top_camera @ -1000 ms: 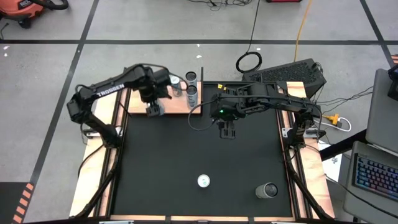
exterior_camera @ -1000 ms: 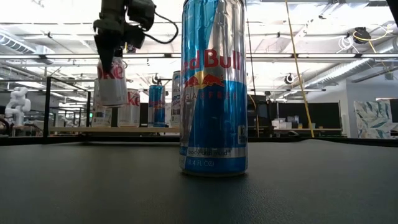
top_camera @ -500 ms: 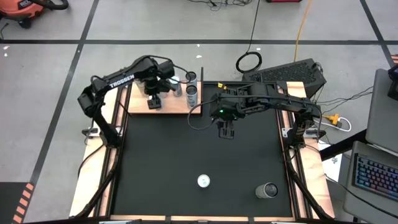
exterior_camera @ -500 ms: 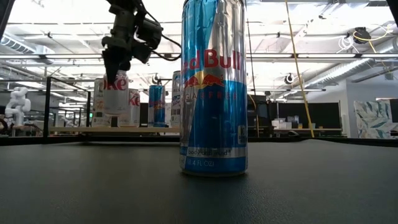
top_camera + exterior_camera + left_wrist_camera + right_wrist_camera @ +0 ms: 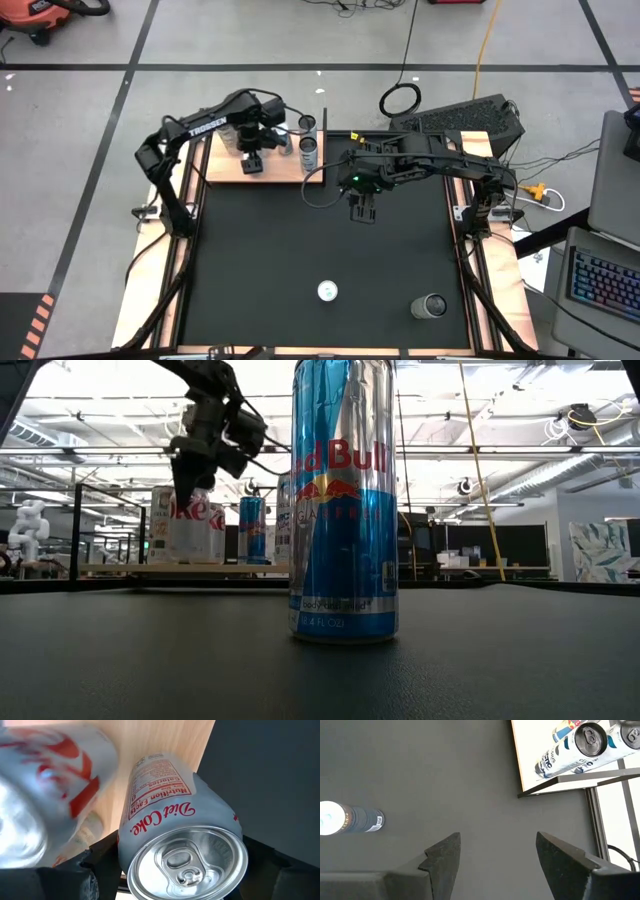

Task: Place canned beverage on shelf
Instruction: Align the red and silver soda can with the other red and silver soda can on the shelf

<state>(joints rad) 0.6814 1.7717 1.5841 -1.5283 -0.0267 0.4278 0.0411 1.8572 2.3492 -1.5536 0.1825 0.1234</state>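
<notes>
Two arms reach over the table, and the left one carries the task's thing: a silver Diet Coke can (image 5: 182, 845) with red lettering, a nutrition label on its side and an unopened pull-tab top. In the left wrist view the left gripper's dark fingers (image 5: 102, 862) press against both sides of this can, so the left gripper (image 5: 251, 160) is clamped on it. A second Diet Coke can (image 5: 47, 785) shows blurred just beside it.

In the high view the left arm stretches from the table's left edge toward the far side, its gripper pointing down over the shelf (image 5: 225, 170), a light-wood board with thin black uprights, lying at the far-left edge of the black mat (image 5: 300, 250). In the low view the held can (image 5: 187, 520) stands upright with its base at or very near the board; whether it touches cannot be told. More cans stand toward the shelf's right end (image 5: 308, 150), including a blue one (image 5: 252, 528).

Right of the shelf, the right arm extends from the table's right side, and the right gripper (image 5: 361, 208) hangs over the bare mat with its fingers (image 5: 442, 855) spread and holding nothing.

Near the mat's front, a tall blue-and-silver Red Bull can (image 5: 327, 291) stands upright, and a grey can (image 5: 432, 305) with a dark top stands upright to its right.
</notes>
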